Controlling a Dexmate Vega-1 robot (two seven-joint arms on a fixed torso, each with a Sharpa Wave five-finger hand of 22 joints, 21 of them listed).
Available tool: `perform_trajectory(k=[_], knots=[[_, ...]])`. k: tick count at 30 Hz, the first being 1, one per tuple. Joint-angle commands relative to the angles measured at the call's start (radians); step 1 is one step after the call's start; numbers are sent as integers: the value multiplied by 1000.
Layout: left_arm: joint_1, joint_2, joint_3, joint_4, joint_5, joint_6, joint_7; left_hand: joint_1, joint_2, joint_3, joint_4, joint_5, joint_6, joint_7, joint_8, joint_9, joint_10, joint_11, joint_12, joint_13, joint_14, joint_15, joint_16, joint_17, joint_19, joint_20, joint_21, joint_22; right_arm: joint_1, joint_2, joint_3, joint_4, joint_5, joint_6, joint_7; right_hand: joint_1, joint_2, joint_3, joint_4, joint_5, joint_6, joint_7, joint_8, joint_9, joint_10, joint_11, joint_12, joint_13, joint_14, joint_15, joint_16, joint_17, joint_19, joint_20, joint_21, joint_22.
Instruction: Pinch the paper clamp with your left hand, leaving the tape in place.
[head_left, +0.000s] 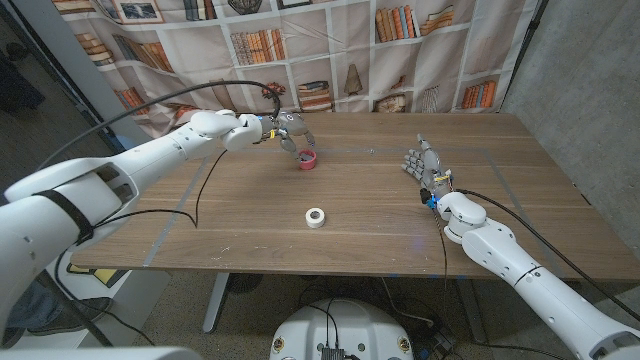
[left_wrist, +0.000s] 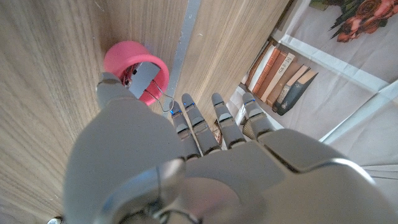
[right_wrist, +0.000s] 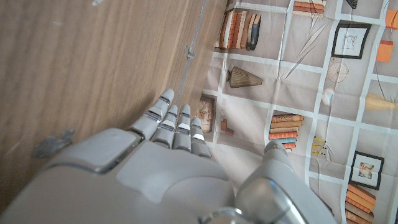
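The left hand, fingers spread and holding nothing, hovers just beside the paper clamp inside the pink ring at the table's far middle, approaching; next, thumb and finger must close on it, avoiding the white tape roll.

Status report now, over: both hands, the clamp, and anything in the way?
Left hand open, right by paper clamp inside pink ring, not pinching yet. Right hand open, holding nothing. Tape sits apart, nearer the robot. Nothing blocking.

On the bench, the clamp sits behind the tape. The left hand is just beside the clamp; the right hand is well apart to the right.
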Motion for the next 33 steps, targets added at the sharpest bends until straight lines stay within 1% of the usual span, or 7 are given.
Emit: perform_trajectory(k=[1, 10, 14, 16, 25, 29, 33], knots=[[-14, -12, 14, 26, -16, -4, 10, 3, 13, -4, 7, -4, 15, -1, 6, 2, 12, -1, 5, 2, 12, -141, 5, 2, 6, 2, 2, 4, 6, -1, -2, 2, 3, -12, -1, 1, 5, -2, -2, -1, 0, 0, -1, 6, 12, 1, -2, 2, 7, -1, 0, 2, 10, -8, -5, 3], [-20, -24, 26, 50, -26, -14, 23, 30, 34, -10, 17, -13, 72, -4, 4, -1, 75, -2, 2, -1, 36, -155, 1, -1, 20, 3, 2, 4, 5, -2, -2, 2, 6, -15, -1, 0, 5, -2, -2, -1, -1, 0, -1, 6, 12, 0, -2, 2, 7, -1, 0, 2, 10, -8, -5, 3], [-20, -26, 28, 54, -32, -16, 28, 62, 46, -16, 41, -25, 105, -4, -14, -1, 103, -2, -8, -2, 54, -155, -4, -1, 30, 3, 0, 4, 6, -2, -3, 5, 8, -16, 2, 0, 6, -2, -2, -1, -1, -1, -1, 6, 11, -1, -3, 2, 7, -1, 0, 2, 10, -8, -6, 3], [-19, -27, 29, 53, -35, -14, 31, 72, 50, -16, 49, -27, 127, -4, -11, -1, 120, -2, -6, -2, 59, -155, -4, -1, 31, -2, 0, 4, 6, -2, -4, 6, 8, -16, 4, 0, 6, -2, -2, -1, 0, 0, -1, 6, 11, -1, -3, 2, 7, 0, 0, 2, 10, -7, -6, 3], [-14, -24, 30, 50, -41, -12, 38, 81, 57, -14, 54, -28, 145, -4, -9, -1, 134, -2, -5, -2, 69, -157, -2, -1, 39, -12, 1, 3, 7, -2, -6, 7, 9, -17, 6, 0, 6, -3, -2, -1, 0, 0, -1, 6, 13, 1, -3, 2, 7, -1, 0, 2, 10, -6, -6, 3], [-12, -25, 28, 56, -47, -13, 49, 96, 67, -10, 55, -28, 180, -2, 0, -2, 164, -3, 2, -2, 87, -159, 2, -2, 51, -20, 4, 3, 9, -2, -8, 7, 7, -20, 5, 0, 6, -3, -2, -1, 0, 0, 0, 6, 12, 0, -3, 2, 7, -1, 0, 2, 10, -6, -6, 3], [-9, -29, 26, 65, -54, -16, 71, 127, 81, -1, 48, -27, 208, -1, 5, -3, 194, -4, 5, -2, 107, -162, 4, -2, 63, -37, 6, 3, 10, -2, -10, 7, 6, -22, 5, 0, 7, -4, -2, -1, 0, 0, -1, 6, 13, 0, -3, 2, 7, -1, 0, 2, 10, -6, -7, 3]])
